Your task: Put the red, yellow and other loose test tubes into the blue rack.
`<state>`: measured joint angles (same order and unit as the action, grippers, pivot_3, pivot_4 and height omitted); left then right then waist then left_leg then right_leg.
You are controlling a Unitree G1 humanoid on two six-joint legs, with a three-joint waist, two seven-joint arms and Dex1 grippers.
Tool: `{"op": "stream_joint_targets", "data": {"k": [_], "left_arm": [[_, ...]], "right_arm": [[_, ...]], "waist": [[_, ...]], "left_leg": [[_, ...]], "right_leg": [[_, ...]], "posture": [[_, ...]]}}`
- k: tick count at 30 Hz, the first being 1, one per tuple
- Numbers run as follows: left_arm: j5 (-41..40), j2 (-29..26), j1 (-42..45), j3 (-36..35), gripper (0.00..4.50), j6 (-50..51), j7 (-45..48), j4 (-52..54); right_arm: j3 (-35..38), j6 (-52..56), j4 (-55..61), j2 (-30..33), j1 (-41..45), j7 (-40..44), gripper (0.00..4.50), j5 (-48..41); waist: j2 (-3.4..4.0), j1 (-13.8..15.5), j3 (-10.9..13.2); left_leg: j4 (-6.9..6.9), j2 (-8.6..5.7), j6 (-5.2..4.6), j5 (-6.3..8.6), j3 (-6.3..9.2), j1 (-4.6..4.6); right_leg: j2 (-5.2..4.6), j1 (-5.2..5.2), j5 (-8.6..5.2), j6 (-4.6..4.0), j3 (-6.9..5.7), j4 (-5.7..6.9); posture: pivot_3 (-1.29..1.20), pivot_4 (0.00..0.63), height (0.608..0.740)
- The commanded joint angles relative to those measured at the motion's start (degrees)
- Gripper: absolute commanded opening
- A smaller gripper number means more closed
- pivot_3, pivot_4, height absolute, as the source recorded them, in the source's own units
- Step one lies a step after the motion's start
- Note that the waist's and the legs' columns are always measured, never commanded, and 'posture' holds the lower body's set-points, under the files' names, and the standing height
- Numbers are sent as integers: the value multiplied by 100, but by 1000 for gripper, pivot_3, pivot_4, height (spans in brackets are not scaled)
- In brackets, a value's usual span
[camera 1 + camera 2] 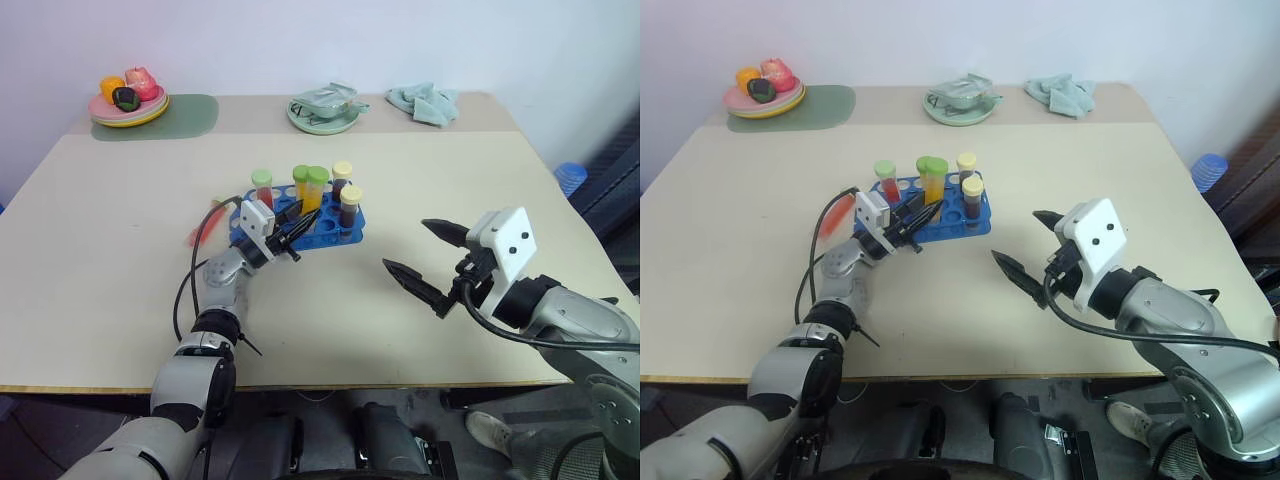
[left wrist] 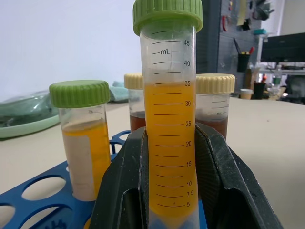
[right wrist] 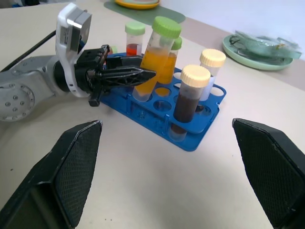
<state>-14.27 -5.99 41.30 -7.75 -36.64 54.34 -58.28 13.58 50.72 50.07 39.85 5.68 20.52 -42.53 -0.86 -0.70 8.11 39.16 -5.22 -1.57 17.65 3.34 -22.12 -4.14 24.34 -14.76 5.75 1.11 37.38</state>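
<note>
Now yellow-liquid tube [image 3: 155, 62], clear graduated plastic, ribbed green cap, tilted, tip in blue rack [image 3: 193, 133] hole at table middle; left gripper [image 3: 143, 75] pinching it. Gridded rack holds four more capped tubes. Right gripper [image 1: 425, 255] spread wide, empty.

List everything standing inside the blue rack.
The blue rack holds five tubes: a red tube, two orange tubes, the taller one clamped by the left gripper, and two brown tubes. The front brown tube's bottom shows below the rack's top plate.
</note>
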Motion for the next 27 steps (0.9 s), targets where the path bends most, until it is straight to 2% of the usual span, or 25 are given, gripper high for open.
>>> {"op": "stream_joint_targets", "data": {"k": [1,2,3,6,7,18,24,27], "left_arm": [[112,-39,-225,13,1242,68,-89,-287],[102,-37,-231,13,1766,65,-78,-287],[90,-32,-240,4,2091,55,-93,-284],[51,-25,-274,-17,3715,60,-97,-235],[2,-20,-295,-38,4091,62,-61,-180],[-204,-119,-430,-87,4091,160,134,386],[-414,-164,-542,-63,4091,893,133,1016],[-528,-205,-618,14,4091,1413,117,1704]], "right_arm": [[112,-106,26,80,122,39,4500,-47],[115,-101,17,90,141,50,4500,-54],[123,-94,10,100,160,56,4500,-65],[132,-90,-19,139,209,69,4500,-101],[128,-92,-33,151,227,76,4500,-106],[-165,-216,-312,136,500,232,4500,10],[-245,-271,-407,145,587,300,4500,40],[-259,-279,-428,153,603,331,4500,64]], "waist": [[0,3,0],[0,2,0],[2,1,-1],[4,13,-3],[4,12,-3],[2,-2,-2],[2,13,-1],[1,10,1]], "left_leg": [[0,0,0,0,0,0],[0,0,0,0,0,0],[0,0,0,0,0,0],[-1,0,0,0,0,0],[-1,0,0,0,0,0],[-8,3,0,0,1,-5],[-10,3,0,0,2,-12],[-10,3,0,0,2,-15]], "right_leg": [[0,0,0,0,0,0],[0,0,0,0,0,-1],[0,0,0,0,0,-2],[-1,-1,0,0,0,-3],[-1,-2,0,0,0,-3],[1,3,0,0,0,-11],[0,7,0,0,0,-17],[0,8,0,0,-1,-19]], "posture": [[0,150,740],[0,150,740],[0,150,740],[0,150,740],[0,150,740],[0,150,740],[0,150,740],[0,150,740]]}}
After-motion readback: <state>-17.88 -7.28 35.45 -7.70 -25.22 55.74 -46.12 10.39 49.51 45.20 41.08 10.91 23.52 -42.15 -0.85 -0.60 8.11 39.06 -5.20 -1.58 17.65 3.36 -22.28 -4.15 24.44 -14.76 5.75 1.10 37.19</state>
